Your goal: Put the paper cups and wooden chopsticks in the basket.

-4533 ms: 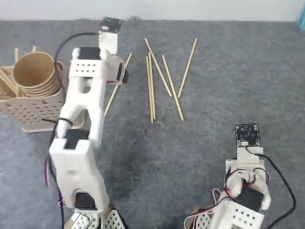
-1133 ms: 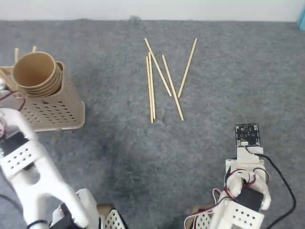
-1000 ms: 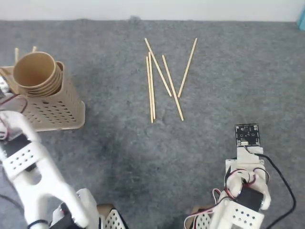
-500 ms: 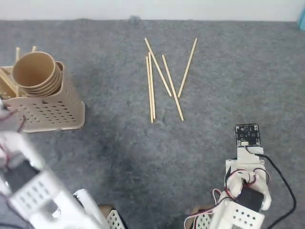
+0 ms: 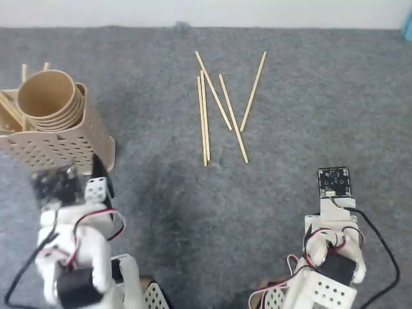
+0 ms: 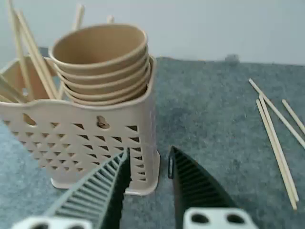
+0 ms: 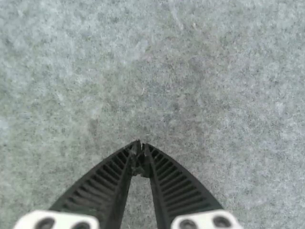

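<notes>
A beige perforated basket [image 5: 61,151] stands at the left and holds a stack of several paper cups [image 5: 48,96] and some wooden chopsticks [image 5: 9,109]. Several more chopsticks [image 5: 222,109] lie loose on the grey carpet at the far middle. My left arm [image 5: 74,238] is folded at the front left. Its gripper [image 6: 148,157] is open and empty, just in front of the basket [image 6: 95,129] with its cups [image 6: 100,62]. My right arm [image 5: 331,244] sits folded at the front right, and its gripper [image 7: 139,149] is shut over bare carpet.
Grey carpet [image 5: 290,109] covers the table, with a pale wall along the far edge. The loose chopsticks [image 6: 276,143] lie well apart from the basket. Open carpet separates the two arms.
My left arm has drawn back from the basket's left side and folded up at the front left. The chopstick that lay near the basket earlier is gone from the carpet. My right arm has not moved.
</notes>
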